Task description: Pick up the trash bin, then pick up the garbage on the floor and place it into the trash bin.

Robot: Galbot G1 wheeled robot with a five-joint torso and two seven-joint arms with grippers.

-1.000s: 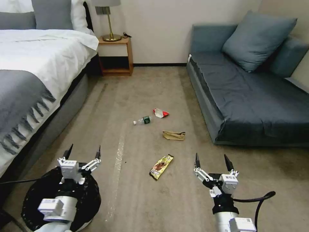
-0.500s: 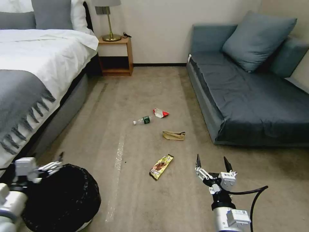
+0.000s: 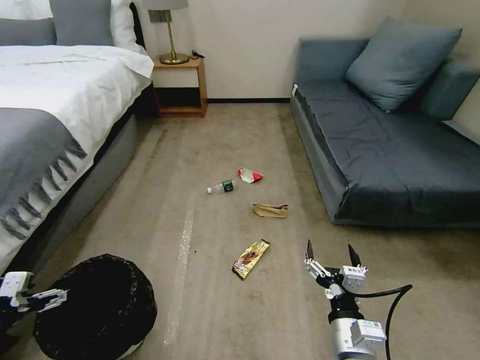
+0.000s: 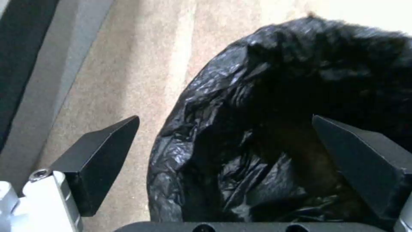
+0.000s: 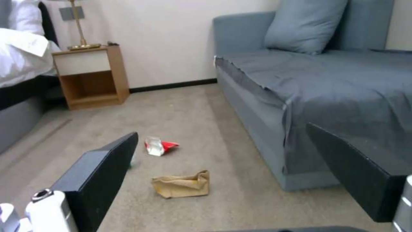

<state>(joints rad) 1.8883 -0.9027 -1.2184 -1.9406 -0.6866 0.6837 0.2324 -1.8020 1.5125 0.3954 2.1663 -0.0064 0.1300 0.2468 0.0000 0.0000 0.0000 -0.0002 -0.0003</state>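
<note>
Step in hand judged as bin pickup. Trash bin (image 3: 95, 307) stood on carpet, beside bed. Left gripper (image 4: 225, 161) held wide, rim between jaws, unclamped. Right gripper (image 3: 331, 256) held wide, empty, near snack wrapper (image 3: 250, 258). Closing on rim called for next.

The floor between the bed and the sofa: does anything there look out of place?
Yes. Four pieces of litter lie loose on the carpet: a gold snack wrapper, a crumpled brown paper bag, a bottle on its side, and a crushed red-and-white packet. The trash bin stands near the bed, apart from them.
</note>
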